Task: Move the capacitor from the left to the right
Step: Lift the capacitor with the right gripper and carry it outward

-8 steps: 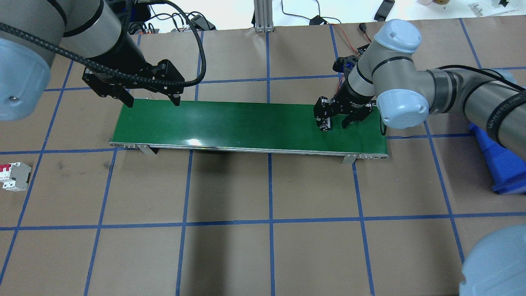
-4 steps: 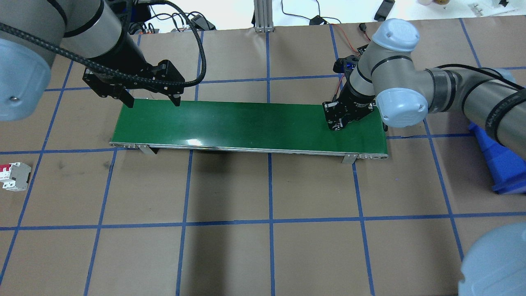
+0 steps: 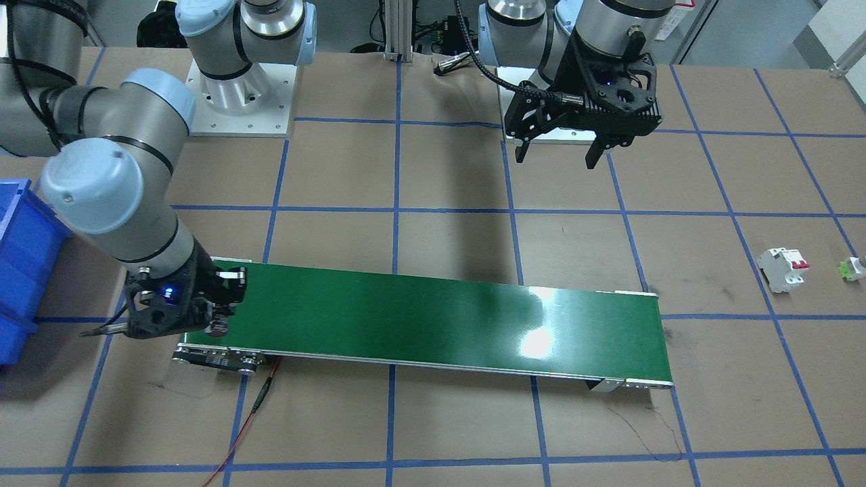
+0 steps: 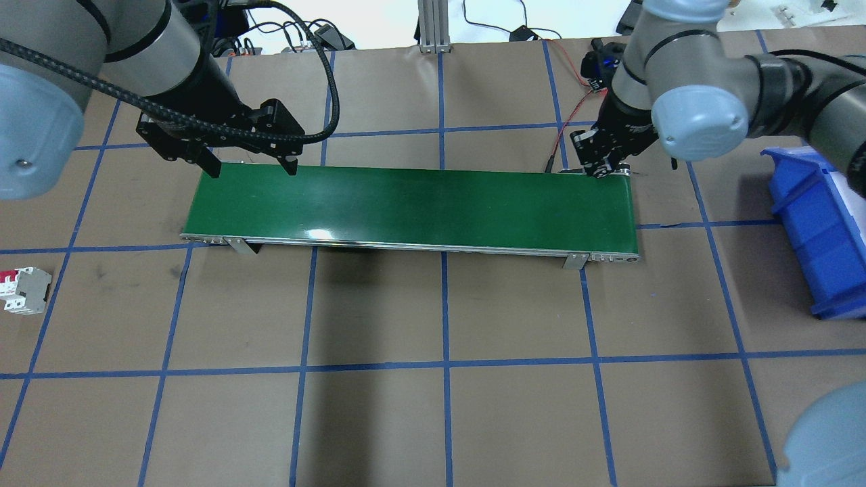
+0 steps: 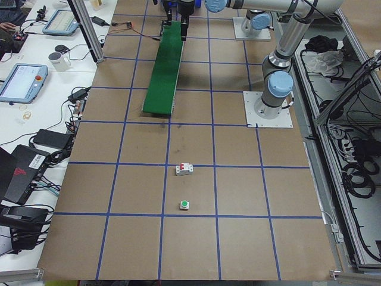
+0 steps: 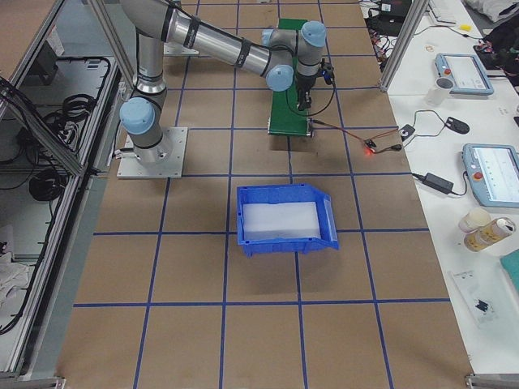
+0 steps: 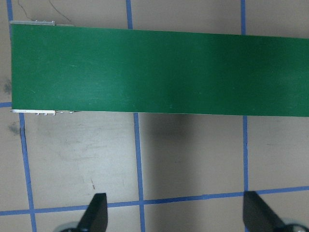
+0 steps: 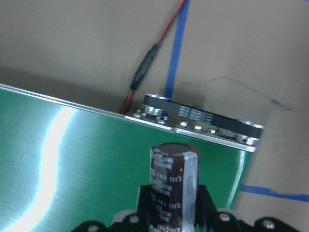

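Note:
The capacitor (image 8: 174,181), a dark brown cylinder with a pale grey stripe, stands upright between the fingers of my right gripper (image 8: 174,210), which is shut on it. It hangs just above the right end of the green conveyor belt (image 4: 406,203), near the belt's far edge. In the overhead view the right gripper (image 4: 602,166) covers the capacitor. My left gripper (image 4: 252,166) hovers open over the belt's left end, nothing between its fingers (image 7: 94,217).
A blue bin (image 4: 818,223) sits on the table right of the belt. A red wire (image 8: 149,53) runs from the belt's far right corner. A white breaker (image 4: 24,289) and a small green-and-white part (image 3: 854,268) lie far left.
My right gripper closed on the capacitor on the belt, lifted it and carried it toward the belt's far right corner. The left arm stayed still.

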### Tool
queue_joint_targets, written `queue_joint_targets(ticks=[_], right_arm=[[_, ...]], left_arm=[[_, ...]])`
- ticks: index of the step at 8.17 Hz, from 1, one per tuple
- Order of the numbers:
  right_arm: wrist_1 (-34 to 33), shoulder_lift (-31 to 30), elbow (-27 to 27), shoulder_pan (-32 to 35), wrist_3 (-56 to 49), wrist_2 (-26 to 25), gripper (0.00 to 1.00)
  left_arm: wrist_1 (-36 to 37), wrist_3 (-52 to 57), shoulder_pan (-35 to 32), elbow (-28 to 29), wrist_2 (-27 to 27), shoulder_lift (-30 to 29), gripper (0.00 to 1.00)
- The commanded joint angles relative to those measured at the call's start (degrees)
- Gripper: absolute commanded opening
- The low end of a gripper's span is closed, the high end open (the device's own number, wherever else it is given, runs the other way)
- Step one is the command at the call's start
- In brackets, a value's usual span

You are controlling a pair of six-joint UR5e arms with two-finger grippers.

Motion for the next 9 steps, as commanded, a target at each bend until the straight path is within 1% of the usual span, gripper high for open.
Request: queue_joint_targets(ticks=[1, 3, 4, 5, 6, 7, 8, 9], right_arm=[[4.36, -4.0, -1.66, -11.79, -19.1, -4.02, 0.0], [4.04, -4.81, -2.88, -22.52, -39.58, -6.29, 0.0], [3.94, -4.29, -3.59, -27.27, -47.77, -6.39, 0.0], [1.5, -3.67, -3.59, -31.32, -55.51, -6.13, 0.0], [-2.17, -1.49, -3.25, -34.14, -64.72, -6.3, 0.0], [-4.73, 2.62, -2.63, -37.3, -71.69, -6.39, 0.0], [-6.59, 5.27, -2.19, -40.47, -75.85, -5.35, 0.0], [-6.78, 7.3, -0.62, -40.93, -77.37, -5.42, 0.0]], left_arm=[[0.0, 0.0, 0.0, -0.01, 0.03, 0.0, 1.0], [0.0, 0.0, 0.0, -0.01, -0.06, 0.0, 1.0], [0.08, 0.0, 0.0, -0.01, -0.06, 0.0, 1.0], [0.0, 0.0, 0.0, -0.01, -0.06, 0.0, 1.0], [0.0, 0.0, 0.0, -0.01, -0.14, -0.09, 1.0], [0.0, 0.0, 0.0, -0.01, -0.14, 0.0, 1.0], [0.0, 0.0, 0.0, -0.01, -0.14, 0.0, 1.0], [0.0, 0.0, 0.0, -0.01, -0.14, 0.0, 1.0]])
